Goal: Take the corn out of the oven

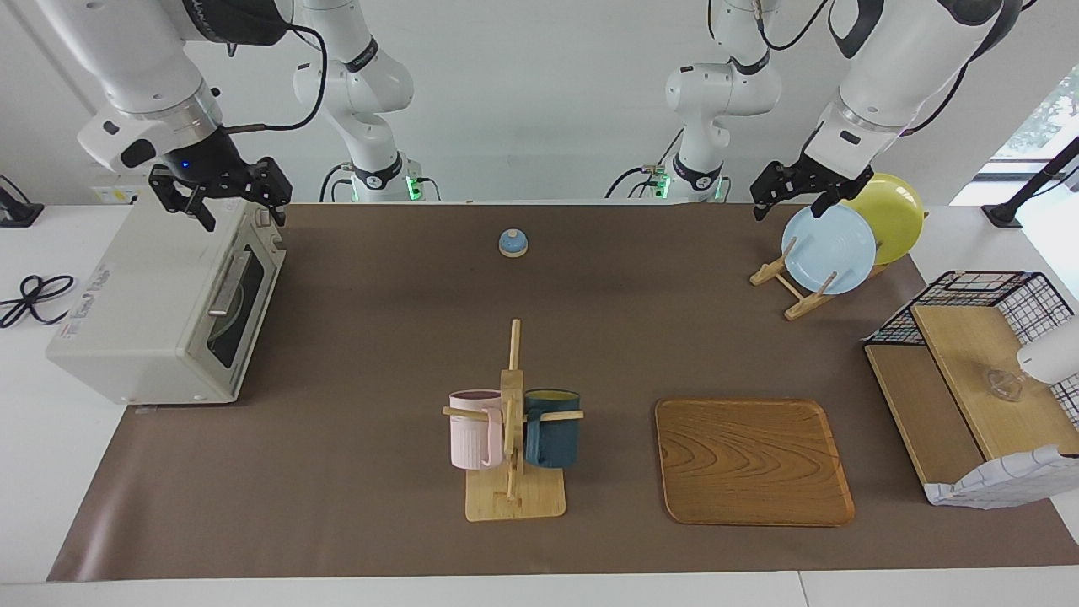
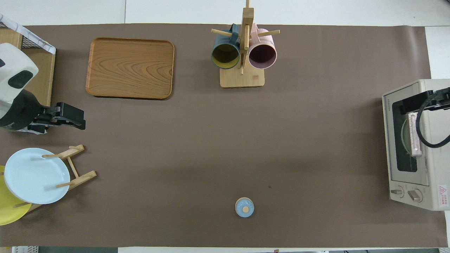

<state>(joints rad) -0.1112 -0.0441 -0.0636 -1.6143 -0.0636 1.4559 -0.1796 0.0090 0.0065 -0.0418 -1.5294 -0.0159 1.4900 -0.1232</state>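
Note:
The off-white oven (image 1: 143, 287) stands at the right arm's end of the table with its dark glass door (image 1: 240, 308) shut and its bar handle (image 1: 229, 282) up. It also shows in the overhead view (image 2: 434, 158). The corn is hidden; only a pale round shape shows through the glass. My right gripper (image 1: 242, 211) is open and empty, over the oven's top edge above the door; it also shows in the overhead view (image 2: 418, 103). My left gripper (image 1: 788, 206) is open and empty, over the table between the plate rack and the wooden tray at the left arm's end.
A wooden rack (image 1: 510, 421) with a pink mug and a dark blue mug stands mid-table. A wooden tray (image 1: 753, 461) lies beside it. A light blue plate (image 1: 829, 249) and a yellow plate (image 1: 893, 215) lean in a stand. A small blue bell (image 1: 513, 243) sits near the robots. A wire shelf (image 1: 969, 362) stands at the left arm's end.

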